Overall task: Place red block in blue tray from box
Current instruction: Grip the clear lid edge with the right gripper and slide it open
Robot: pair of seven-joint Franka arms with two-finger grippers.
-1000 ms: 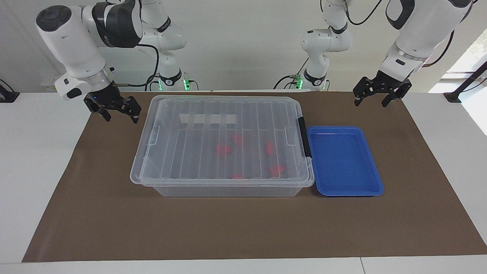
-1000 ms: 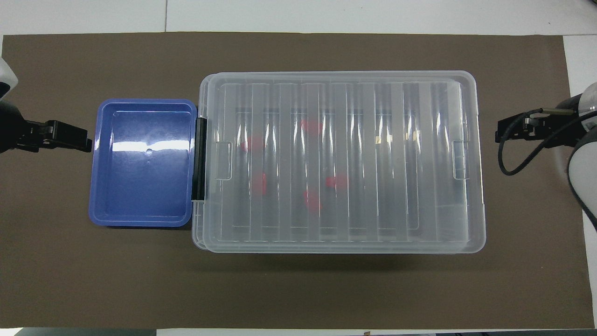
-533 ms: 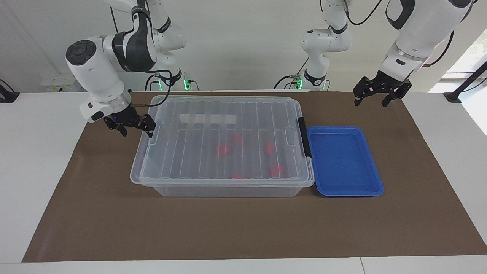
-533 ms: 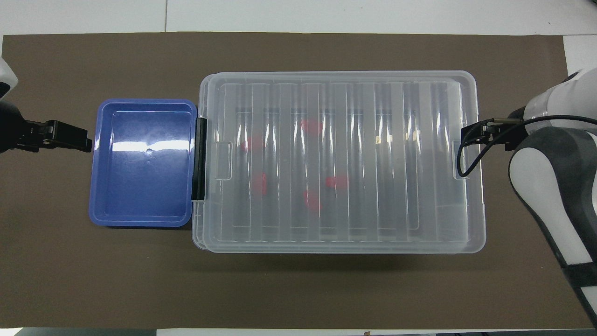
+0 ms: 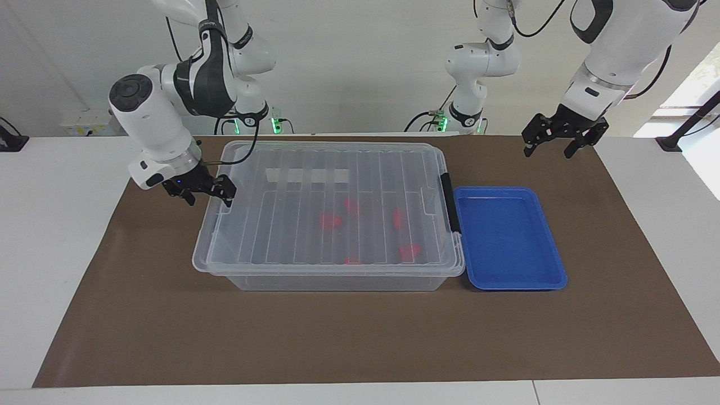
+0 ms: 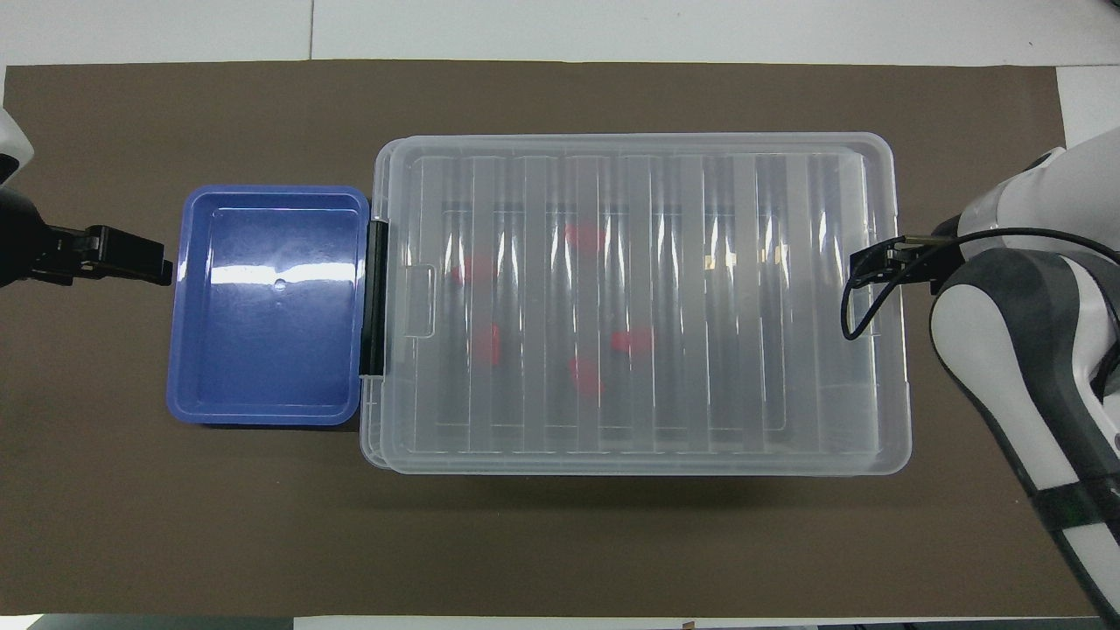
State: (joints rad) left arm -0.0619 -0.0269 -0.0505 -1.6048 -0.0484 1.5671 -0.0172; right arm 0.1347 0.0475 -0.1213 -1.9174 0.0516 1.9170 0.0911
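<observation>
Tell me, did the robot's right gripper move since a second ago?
Yes. The right gripper came down and in toward the box; it now sits at the lid's edge at the right arm's end. The box itself stayed put.

The box (image 5: 332, 270) is showing clear, its ribbed lid (image 5: 332, 202) striped, with a black clip (image 5: 449, 202). The tray (image 5: 554, 264) is gleaming bright blue, red pieces (image 5: 331, 220) inside the box, on a brown mat (image 5: 337, 337) over the white surface (image 5: 50, 236).

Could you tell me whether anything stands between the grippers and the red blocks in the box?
Yes: the ribbed clear lid covers the box, shutting in the red blocks.
</observation>
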